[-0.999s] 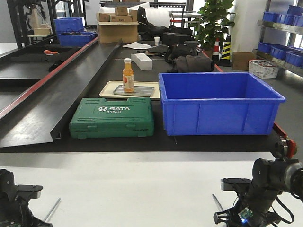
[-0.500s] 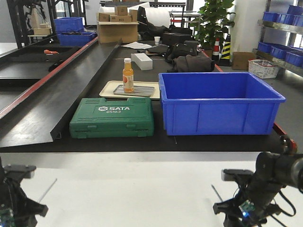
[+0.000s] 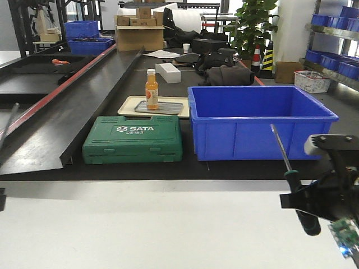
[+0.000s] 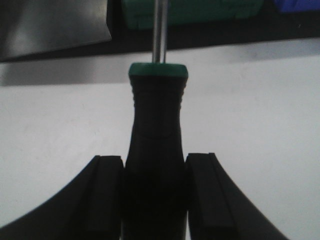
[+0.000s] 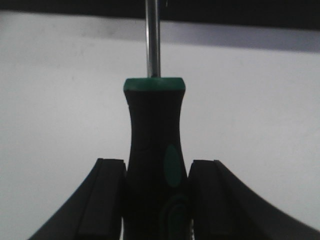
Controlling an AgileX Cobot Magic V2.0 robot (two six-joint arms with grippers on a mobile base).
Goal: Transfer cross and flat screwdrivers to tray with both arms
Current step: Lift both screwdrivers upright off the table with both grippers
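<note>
Left pincer [image 4: 155,172] and right pincer [image 5: 156,172] each clamping a handle over the white desk [image 3: 140,224], blue bin [image 3: 261,126] sitting beside the green case [image 3: 133,139], grey tray [image 3: 171,107] lying behind the case under a bottle [image 3: 151,89], left screwdriver [image 4: 156,125] and right screwdriver [image 5: 154,125] being held well apart from it

Green plastic tool case [image 3: 133,140]: just left of deep blue plastic bin [image 3: 263,120].
Shallow grey metal tray [image 3: 170,107]: left-behind bin, on cream tray [image 3: 126,106].
Orange bottle [image 3: 151,89]: on grey tray.
</note>
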